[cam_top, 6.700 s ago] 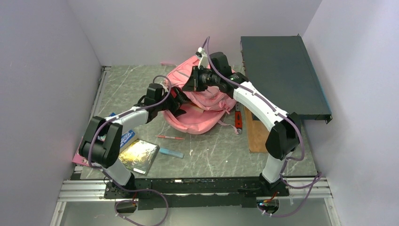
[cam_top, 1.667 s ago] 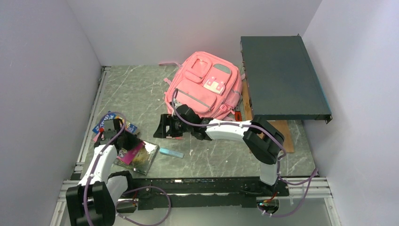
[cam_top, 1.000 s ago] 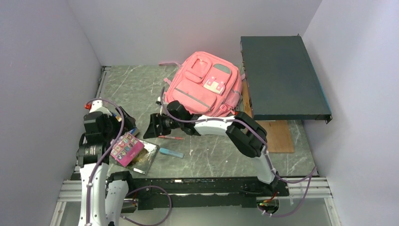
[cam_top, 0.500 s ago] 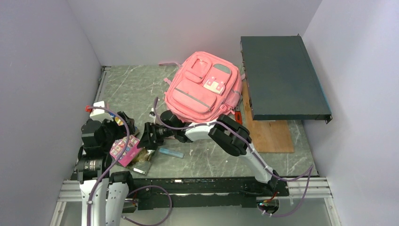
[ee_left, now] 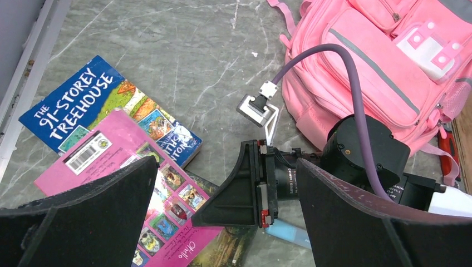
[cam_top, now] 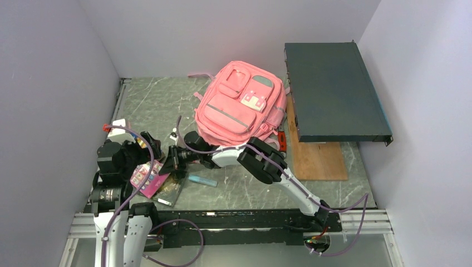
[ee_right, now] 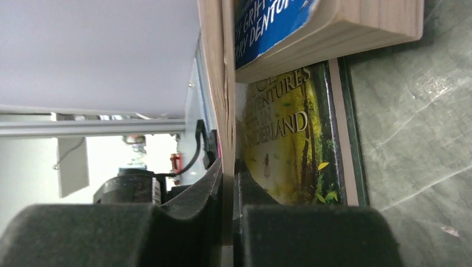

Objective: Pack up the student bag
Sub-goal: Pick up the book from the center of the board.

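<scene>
**Inspector:** Where is the student bag [cam_top: 240, 105]?

**Assistant:** At the back centre of the counter [cam_top: 150, 105], front pockets facing up. Its right side lies against the edge of a dark flat case [cam_top: 334, 83]. A wooden board [cam_top: 317, 161] lies just in front of that case.

**Inspector:** What is the state of the left claw [ee_left: 227, 167]?

**Assistant:** It hangs above the near-left corner with its fingers spread wide. The books lie below it.

**Inspector:** And the right claw [ee_right: 228, 172]?

**Assistant:** The arm reaches across to the left, low over the counter. Its jaws are narrowed onto the thin edge of a pink book [ee_left: 125, 139], which is pinched between the pads. I cannot tell whether that book is lifted clear.

**Inspector:** How do the edges lie?

**Assistant:** The pink book overlaps a blue book [ee_left: 83, 105], whose outer corner comes near the left rail [ee_left: 28, 67]. A green book [ee_right: 289, 150] lies flat on the counter under the pink one. A light blue stick [cam_top: 202, 181] lies just right of the stack.

**Inspector:** Where is there open room?

**Assistant:** There is bare counter between the blue book and the bag's left side. There is more along the near edge, from the stick across to the board. The right arm's wrist sits just beside the bag's near-left corner, and I cannot tell whether they touch.
</scene>
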Available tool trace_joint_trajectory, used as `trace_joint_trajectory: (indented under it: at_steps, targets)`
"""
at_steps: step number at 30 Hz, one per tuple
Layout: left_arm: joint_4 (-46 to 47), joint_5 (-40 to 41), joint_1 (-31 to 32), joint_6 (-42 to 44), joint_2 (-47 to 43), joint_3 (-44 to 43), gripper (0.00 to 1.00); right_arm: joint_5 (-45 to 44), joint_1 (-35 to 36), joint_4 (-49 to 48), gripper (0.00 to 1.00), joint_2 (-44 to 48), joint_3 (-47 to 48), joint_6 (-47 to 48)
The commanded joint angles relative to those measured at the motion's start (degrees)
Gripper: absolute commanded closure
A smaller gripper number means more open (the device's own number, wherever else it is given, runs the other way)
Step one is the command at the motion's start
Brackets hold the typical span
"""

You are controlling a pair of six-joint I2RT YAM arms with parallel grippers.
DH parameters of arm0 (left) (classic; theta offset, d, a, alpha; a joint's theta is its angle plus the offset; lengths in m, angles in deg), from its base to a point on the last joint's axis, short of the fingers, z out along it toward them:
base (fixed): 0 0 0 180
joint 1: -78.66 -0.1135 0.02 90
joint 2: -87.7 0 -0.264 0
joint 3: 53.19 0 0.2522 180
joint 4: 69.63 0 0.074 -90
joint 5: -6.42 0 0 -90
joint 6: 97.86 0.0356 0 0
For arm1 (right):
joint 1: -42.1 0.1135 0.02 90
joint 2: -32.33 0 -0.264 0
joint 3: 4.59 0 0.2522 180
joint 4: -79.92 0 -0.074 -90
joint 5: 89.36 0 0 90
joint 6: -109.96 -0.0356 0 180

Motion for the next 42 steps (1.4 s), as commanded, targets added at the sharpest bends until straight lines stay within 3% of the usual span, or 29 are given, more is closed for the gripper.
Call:
trace_joint_trajectory:
  at_steps: [1, 8, 18, 24, 29, 35, 37, 40, 42]
  targets:
    - [2.21, -0.46, 0.29, 0.97, -0.29, 0.28, 0.0, 0.25, 0.22, 2.63, 0.99, 5.33, 2.79, 5.78]
    - [1.96, 0.47, 0.38, 1.01, -0.48, 0.21, 0.01, -0.51, -1.53, 3.22, 1.0, 14.95, -4.24, 10.1]
    - [1.91, 0.01, 0.42, 1.0, 0.96, 0.1, 0.01, -8.25, -7.27, 2.07, 1.0, 30.28, -17.56, 14.32]
    - [2.11, -0.73, 0.38, 0.61, 1.87, -0.01, 0.01, -14.47, -10.74, -0.75, 1.0, 37.81, -22.97, 12.5]
    - [5.2, -8.41, 0.42, -0.05, -0.88, 1.07, 0.0, -20.1, -11.88, -8.69, 1.0, 42.82, -26.35, 7.05]
    - [9.79, -20.85, 0.39, -18.53, -4.15, 3.86, 0.0, -21.19, -12.32, -16.83, 1.0, 46.95, -29.59, 0.14]
    - [17.78, -24.77, 0.39, -29.64, -5.56, 8.34, 0.0, -21.78, -12.31, -20.39, 1.0, 48.01, -31.2, -2.75]
    - [39.36, -28.85, 0.38, -47.97, -8.42, 18.03, 0.0, -22.52, -12.27, -26.34, 1.0, 48.99, -33.8, -9.7]
    - [50.39, -29.2, 0.48, -55.07, -8.44, 22.3, 0.0, -23.25, -11.97, -29.24, 1.0, 49.75, -35.44, -13.81]
